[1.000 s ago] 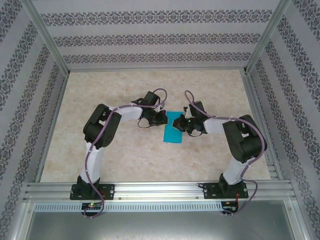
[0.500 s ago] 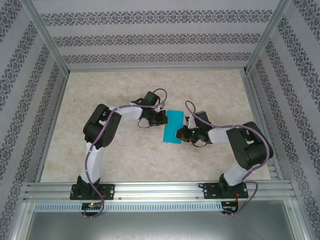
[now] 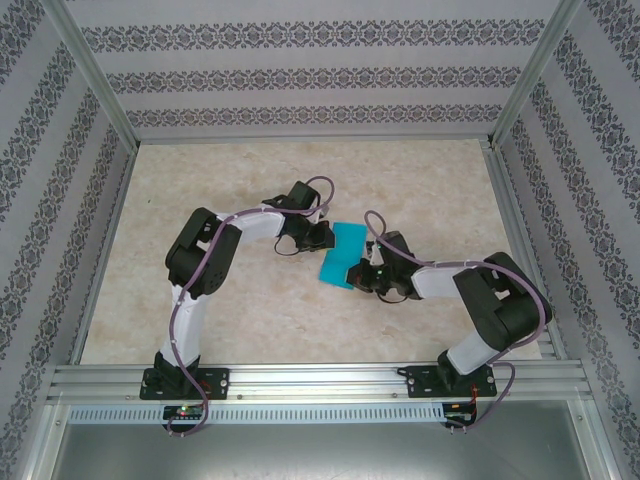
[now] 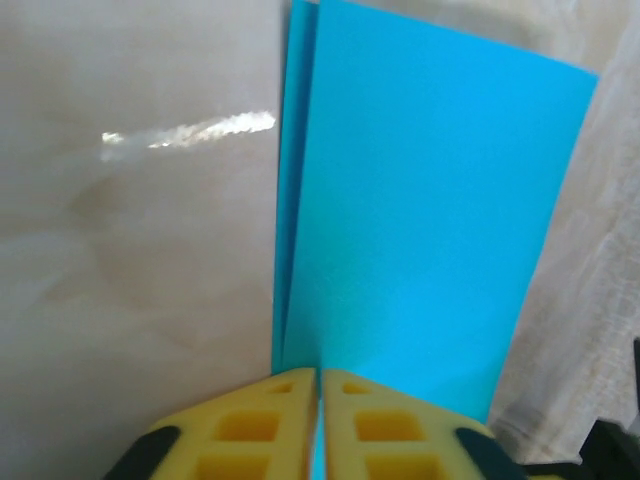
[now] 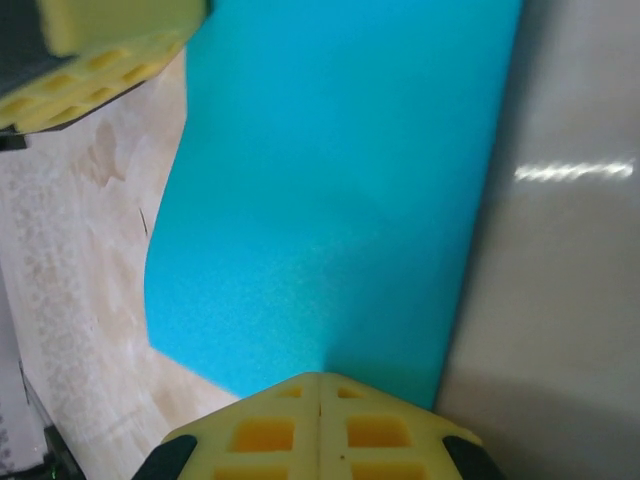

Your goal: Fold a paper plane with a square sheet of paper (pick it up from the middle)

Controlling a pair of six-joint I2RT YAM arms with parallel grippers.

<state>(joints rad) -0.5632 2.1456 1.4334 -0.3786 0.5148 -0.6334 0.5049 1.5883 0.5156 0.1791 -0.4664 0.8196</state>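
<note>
The left gripper [image 3: 322,238] has its yellow fingers almost pressed together, a sliver of teal showing between them in the left wrist view [image 4: 318,376]. The right gripper [image 3: 360,272] has its fingers closed flat against each other on the sheet's opposite edge [image 5: 320,380]. Both pinch the same paper. The beige marbled table [image 3: 430,180] spreads under everything, walled by patterned panels [image 3: 300,75]. The two black-and-white arms bend inward from 6 o'clock toward the table's centre. There sits the folded teal-blue sheet [image 3: 340,256], now a rectangle, with the left gripper at its 10 o'clock and the right gripper at its 4 o'clock. In the left wrist view the sheet [image 4: 420,200] shows two layers slightly offset along its 9 o'clock edge. In the right wrist view the sheet [image 5: 330,180] curves, and a left finger [image 5: 100,55] sits at 11 o'clock.
</note>
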